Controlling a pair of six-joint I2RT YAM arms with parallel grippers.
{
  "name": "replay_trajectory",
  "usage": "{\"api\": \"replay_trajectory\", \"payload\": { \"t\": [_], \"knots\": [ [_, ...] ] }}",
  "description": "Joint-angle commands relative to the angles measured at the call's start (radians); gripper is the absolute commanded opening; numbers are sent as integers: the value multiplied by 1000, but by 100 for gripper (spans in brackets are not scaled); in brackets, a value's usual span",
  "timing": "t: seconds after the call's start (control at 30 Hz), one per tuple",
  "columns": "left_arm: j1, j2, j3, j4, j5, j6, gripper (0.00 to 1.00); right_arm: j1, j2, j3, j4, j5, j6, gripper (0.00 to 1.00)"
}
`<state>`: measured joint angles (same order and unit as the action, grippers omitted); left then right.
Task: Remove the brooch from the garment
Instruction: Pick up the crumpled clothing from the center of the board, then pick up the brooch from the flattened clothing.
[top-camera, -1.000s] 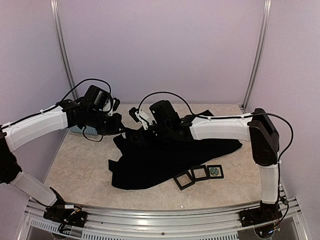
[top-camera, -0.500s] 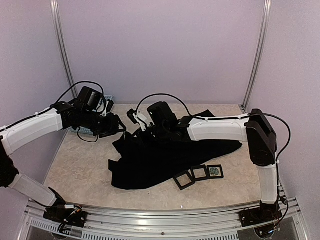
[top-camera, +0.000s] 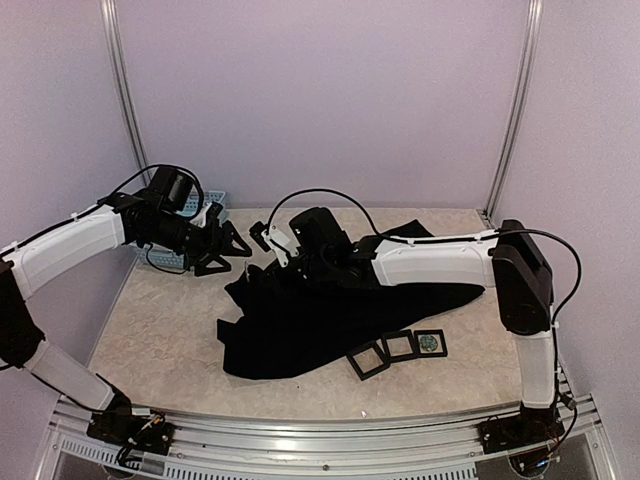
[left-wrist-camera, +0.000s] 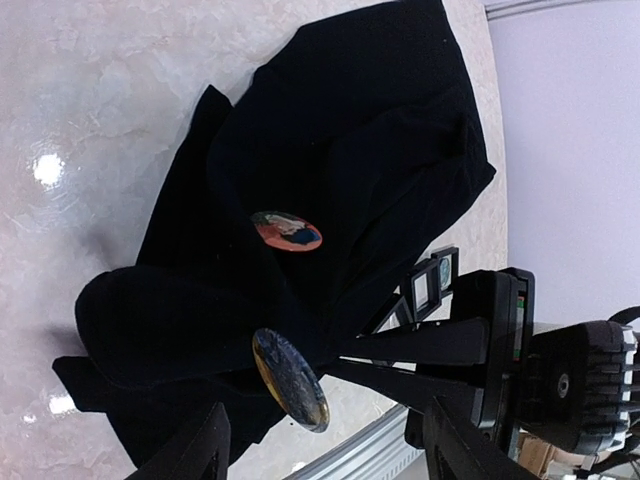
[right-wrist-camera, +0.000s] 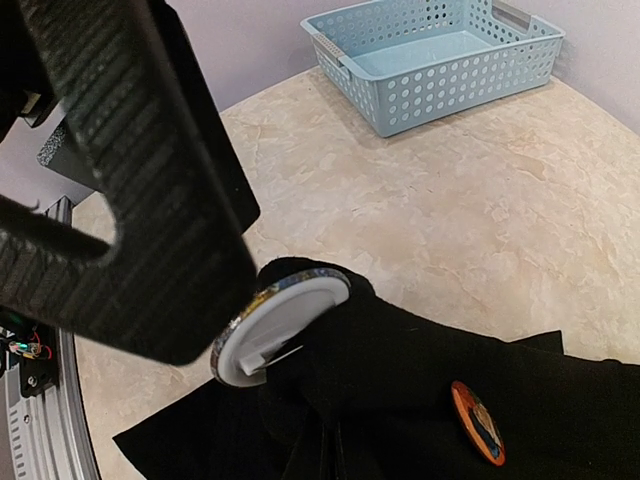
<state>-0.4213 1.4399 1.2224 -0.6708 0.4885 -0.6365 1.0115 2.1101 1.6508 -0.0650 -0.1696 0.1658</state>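
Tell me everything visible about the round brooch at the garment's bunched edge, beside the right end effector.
The brooch is a round, flat badge: glossy face printed in dark blue and yellow, plain white back with a thin pin. It stands tilted on edge at a bunched fold of the black garment, seemingly attached. The right end effector, shut, meets that fold right beside it; whether it pinches the rim is unclear.

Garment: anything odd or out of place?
The garment is crumpled, not laid flat. One fold bunches up at a round brooch, tilted on edge with its white back showing, pinched by the right tool. An orange brooch lies flat on the fabric.
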Motion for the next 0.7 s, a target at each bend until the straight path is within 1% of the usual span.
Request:
{"api": "replay_trajectory", "payload": {
  "t": [0.0,0.03,0.17,0.33,0.5,0.6,0.67],
  "knots": [
    [6,57,47,-65,58,-3,61,22,-12,-8,-37,45,-37,0],
    [6,64,49,-68,64,-3,56,23,-12,-7,-41,50,-40,0],
    [6,84,50,-73,86,-1,46,32,-10,-5,-54,76,-53,0],
    [5,97,42,-87,79,9,43,32,-15,-4,-57,96,-65,0],
    [4,122,47,-81,83,10,32,34,-16,-5,-64,108,-76,0],
    [4,127,42,-89,76,14,28,41,-16,-5,-69,121,-90,0],
    [4,130,34,-88,79,14,27,46,-14,-2,-74,131,-101,0]
  ]
}}
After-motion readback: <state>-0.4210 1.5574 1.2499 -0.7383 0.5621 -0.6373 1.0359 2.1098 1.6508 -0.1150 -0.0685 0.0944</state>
